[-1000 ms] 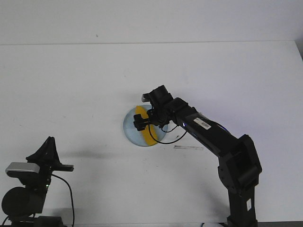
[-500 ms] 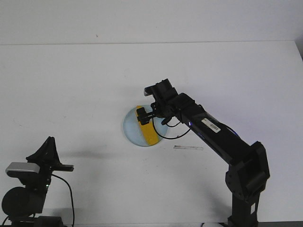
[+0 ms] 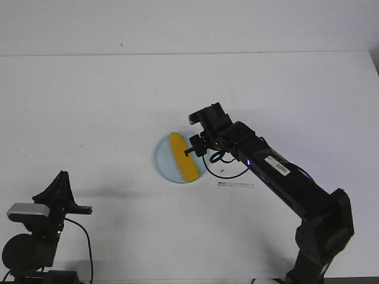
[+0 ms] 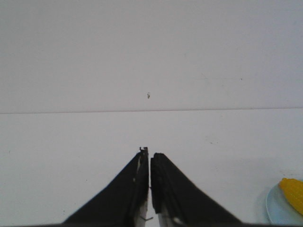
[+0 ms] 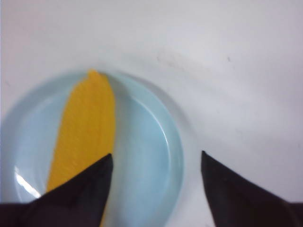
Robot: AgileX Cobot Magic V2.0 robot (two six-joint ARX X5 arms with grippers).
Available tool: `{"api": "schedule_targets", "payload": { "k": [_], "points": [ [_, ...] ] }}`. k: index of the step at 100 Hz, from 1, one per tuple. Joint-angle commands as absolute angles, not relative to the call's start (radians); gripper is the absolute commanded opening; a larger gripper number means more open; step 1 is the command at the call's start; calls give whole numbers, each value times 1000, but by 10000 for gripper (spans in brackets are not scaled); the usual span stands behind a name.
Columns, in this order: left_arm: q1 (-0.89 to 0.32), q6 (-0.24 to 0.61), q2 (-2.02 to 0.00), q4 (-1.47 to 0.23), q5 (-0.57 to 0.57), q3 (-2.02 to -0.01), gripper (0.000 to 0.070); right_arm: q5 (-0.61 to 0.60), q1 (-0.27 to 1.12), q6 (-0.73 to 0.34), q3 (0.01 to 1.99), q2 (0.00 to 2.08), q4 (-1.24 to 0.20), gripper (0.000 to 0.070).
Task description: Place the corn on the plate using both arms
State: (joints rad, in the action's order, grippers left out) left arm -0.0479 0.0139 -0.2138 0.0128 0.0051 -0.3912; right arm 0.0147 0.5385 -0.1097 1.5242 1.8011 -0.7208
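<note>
Where the front view starts nearest, the left arm (image 3: 41, 231) sits folded at the table's (image 3: 89, 106) near left corner, well apart from the work; its gripper (image 4: 149, 189) has the jaws together on nothing, pointed over bare tabletop.

Further out, right of centre, the right arm (image 3: 284, 183) reaches in to the plate (image 3: 163, 161). Its gripper (image 5: 156, 189) has the jaws apart, holding nothing; one finger (image 5: 85, 184) hangs over the corn's middle, the other beyond the plate's rim.

Corn (image 3: 182, 155): lying flat on the plate, lengthwise across it, tapered tip at or just over the rim. Placement judged complete.

Step in hand, judged: release and retreat. To do it well, lift the open jaws straight up before drawing back, so neither finger drags the corn or tips the light plate; keep the dangling cable (image 3: 222, 171) off the rim.

Hard to make out: whether the near finger touches the corn; the right wrist view is blurred. The left wrist view cuts plate and corn at its edge. A small dark strip (image 3: 235, 185) lies beside the plate, nature unclear.
</note>
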Motion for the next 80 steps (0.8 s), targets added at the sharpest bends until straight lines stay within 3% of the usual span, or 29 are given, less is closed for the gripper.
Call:
{"api": "schedule_targets", "payload": {
  "k": [1, 9, 40, 51, 80],
  "points": [
    [-45, 16, -213, 24, 7, -400, 2, 0, 534, -74, 1482, 1764, -676, 101],
    [-45, 16, -213, 24, 7, -400, 2, -14, 517, -54, 1393, 1707, -618, 68],
    [-45, 16, -213, 24, 7, -400, 2, -36, 386, -43, 989, 1389, -327, 64],
    [-45, 16, -213, 24, 7, -400, 2, -36, 322, -44, 850, 1252, -243, 15],
    [-45, 16, -213, 24, 7, -400, 2, -27, 119, -47, 560, 916, -22, 15]
  ]
}}
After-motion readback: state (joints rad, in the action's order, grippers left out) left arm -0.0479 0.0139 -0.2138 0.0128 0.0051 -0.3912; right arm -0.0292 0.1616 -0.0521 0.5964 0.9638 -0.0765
